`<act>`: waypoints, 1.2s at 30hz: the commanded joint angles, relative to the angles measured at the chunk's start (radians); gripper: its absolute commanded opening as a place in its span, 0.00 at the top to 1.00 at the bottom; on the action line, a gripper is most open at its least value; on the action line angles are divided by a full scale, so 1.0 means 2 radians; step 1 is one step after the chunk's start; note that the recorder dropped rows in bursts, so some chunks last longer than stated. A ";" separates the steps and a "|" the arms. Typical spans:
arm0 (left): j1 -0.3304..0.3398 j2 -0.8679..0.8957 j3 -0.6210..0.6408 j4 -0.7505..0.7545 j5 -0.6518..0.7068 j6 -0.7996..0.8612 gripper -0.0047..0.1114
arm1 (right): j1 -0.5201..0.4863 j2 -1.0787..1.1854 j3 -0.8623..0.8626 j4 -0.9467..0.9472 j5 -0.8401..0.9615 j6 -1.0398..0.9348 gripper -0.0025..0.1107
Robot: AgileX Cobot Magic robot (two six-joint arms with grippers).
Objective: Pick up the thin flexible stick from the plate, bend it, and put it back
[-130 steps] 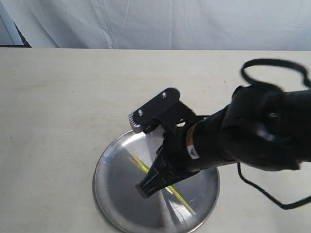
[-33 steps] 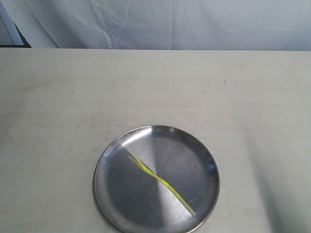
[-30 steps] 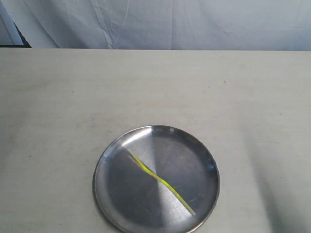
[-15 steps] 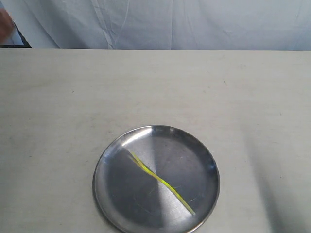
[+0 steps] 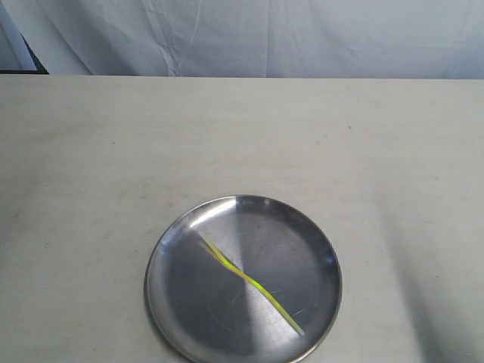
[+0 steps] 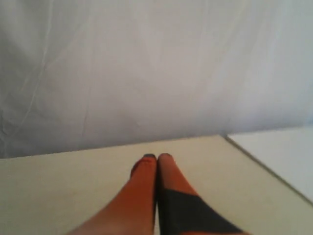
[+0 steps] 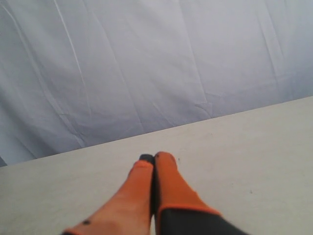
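- Plate (image 5: 291, 238) and thin flexible stick (image 5: 249, 281) show only in the exterior view. The stick lies diagonally across the plate, which sits on the table (image 5: 113, 151) toward that view's lower edge.
- Wrist views alone show the grippers, each above the tabletop and facing a white cloth backdrop (image 6: 146, 73).
- Orange fingers of the left gripper (image 6: 157, 157) are pressed together, with nothing between them.
- Fingers of the right gripper (image 7: 152, 156) likewise meet tip to tip, holding nothing.
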 commanded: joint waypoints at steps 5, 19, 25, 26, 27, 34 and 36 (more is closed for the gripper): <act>0.003 -0.003 -0.003 -0.199 0.083 -0.022 0.96 | -0.003 -0.004 0.001 -0.002 -0.004 -0.002 0.98; 0.003 -0.003 0.005 -0.472 0.091 -0.014 0.96 | -0.003 -0.004 0.001 -0.002 -0.005 -0.002 0.98; -0.003 -0.012 0.035 -0.649 0.116 0.494 0.96 | -0.003 -0.004 0.001 -0.002 -0.005 -0.002 0.98; -0.008 -0.019 0.052 -0.664 0.119 0.561 0.96 | -0.003 -0.004 0.001 -0.002 -0.005 -0.002 0.98; -0.010 -0.028 0.070 -0.671 0.129 0.616 0.96 | -0.003 -0.004 0.001 -0.002 -0.005 -0.002 0.98; -0.012 -0.120 0.185 -0.699 0.235 0.727 0.96 | -0.003 -0.004 0.001 -0.002 -0.005 -0.002 0.98; -0.009 -0.157 0.206 -0.744 0.260 0.793 0.96 | -0.003 -0.004 0.001 0.000 -0.004 -0.002 0.98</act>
